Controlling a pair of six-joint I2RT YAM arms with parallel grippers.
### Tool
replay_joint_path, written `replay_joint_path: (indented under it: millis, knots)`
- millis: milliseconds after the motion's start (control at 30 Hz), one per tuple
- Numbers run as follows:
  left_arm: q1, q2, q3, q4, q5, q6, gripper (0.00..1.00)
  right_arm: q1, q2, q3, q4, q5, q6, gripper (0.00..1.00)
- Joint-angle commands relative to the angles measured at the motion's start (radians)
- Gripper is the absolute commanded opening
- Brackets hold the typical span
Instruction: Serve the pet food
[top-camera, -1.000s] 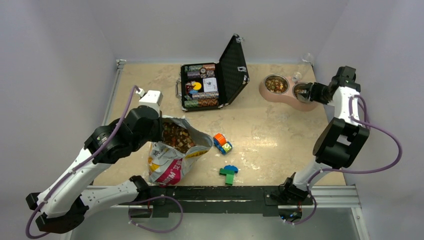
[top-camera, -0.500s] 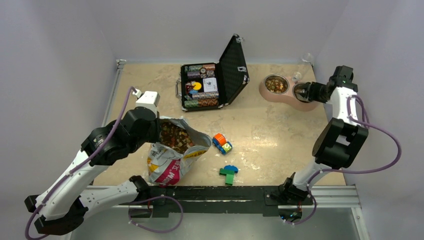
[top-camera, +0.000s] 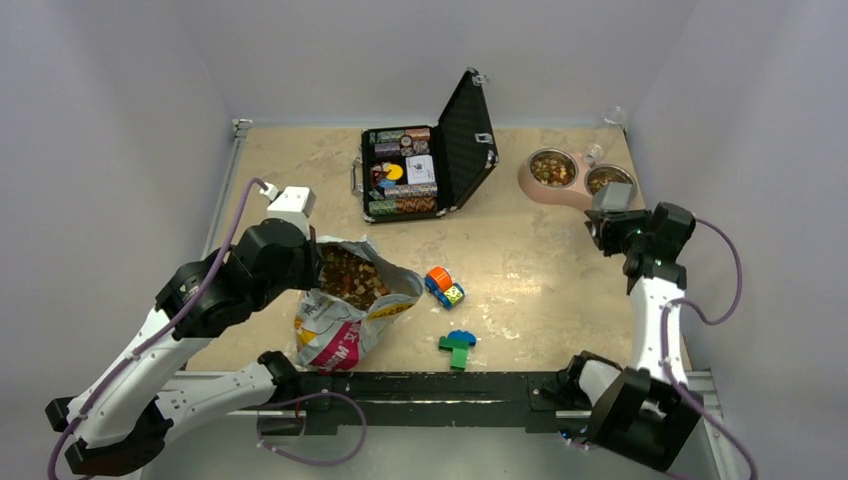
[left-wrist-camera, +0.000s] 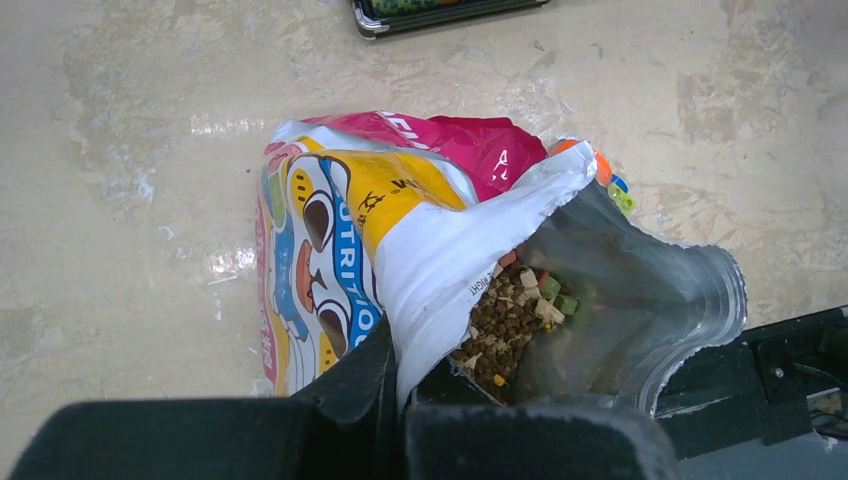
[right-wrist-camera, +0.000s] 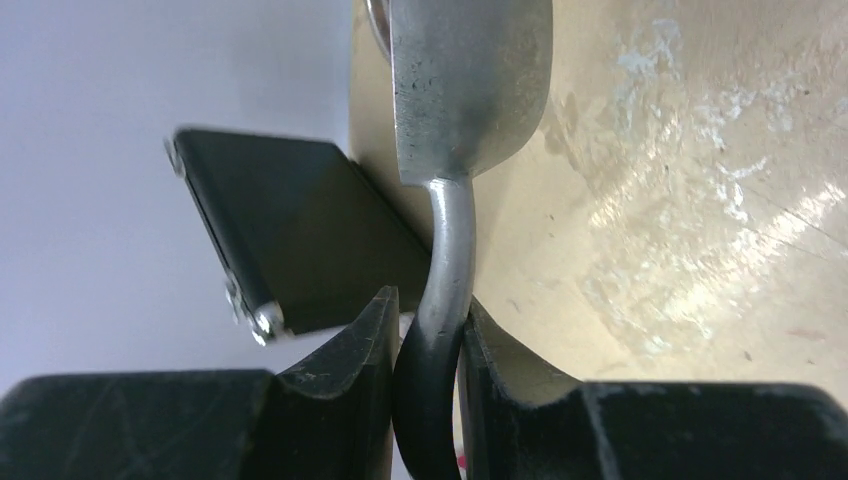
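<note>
The pet food (top-camera: 350, 276) fills an open, colourful bag (top-camera: 335, 335) lying at the near left. My left gripper (top-camera: 312, 258) is shut on the bag's white rim (left-wrist-camera: 440, 260), and kibble (left-wrist-camera: 510, 320) shows just inside the mouth. My right gripper (top-camera: 600, 228) is shut on the grey handle (right-wrist-camera: 432, 380) of a metal scoop (right-wrist-camera: 470, 80) and hovers just in front of the pink double feeder (top-camera: 530, 185). Both steel bowls, the left bowl (top-camera: 552, 168) and the right bowl (top-camera: 608, 180), hold kibble. Whatever is inside the scoop is hidden.
An open black case (top-camera: 405, 172) of chips stands at the back middle, its lid (right-wrist-camera: 290, 240) upright. A toy car (top-camera: 445, 287) and green-blue blocks (top-camera: 458, 347) lie near the bag. Two small clear cups (top-camera: 615, 116) sit by the back right wall.
My right arm has swung back from over the right bowl toward the near side, still gripping the scoop. The left arm shifted slightly and keeps hold of the bag.
</note>
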Motion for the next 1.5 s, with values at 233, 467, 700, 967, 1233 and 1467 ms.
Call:
replay_joint_path:
  millis: [233,467,700,967,1233,1467]
  knots:
    - [0.003,-0.001,0.000,0.129,0.154,-0.024,0.00,0.403,-0.572,-0.182,-0.337,-0.253,-0.434,0.00]
    - [0.003,0.123,0.009,0.185,0.373,0.011,0.00,0.571,-0.675,0.026,-0.619,-0.441,-0.537,0.00]
    - [0.003,0.223,0.055,0.212,0.504,-0.007,0.00,0.627,-0.473,0.305,-0.892,-0.572,-0.776,0.00]
    - [0.001,0.221,0.018,0.246,0.569,-0.072,0.00,0.909,-0.347,0.311,-0.859,-0.411,-0.718,0.00]
    - [0.000,0.226,0.007,0.285,0.706,-0.094,0.00,1.174,-0.026,0.429,-0.692,-0.195,-0.598,0.00]
    - [-0.001,0.225,0.005,0.269,0.714,-0.098,0.00,1.178,0.326,0.855,-0.970,0.164,-0.650,0.00]
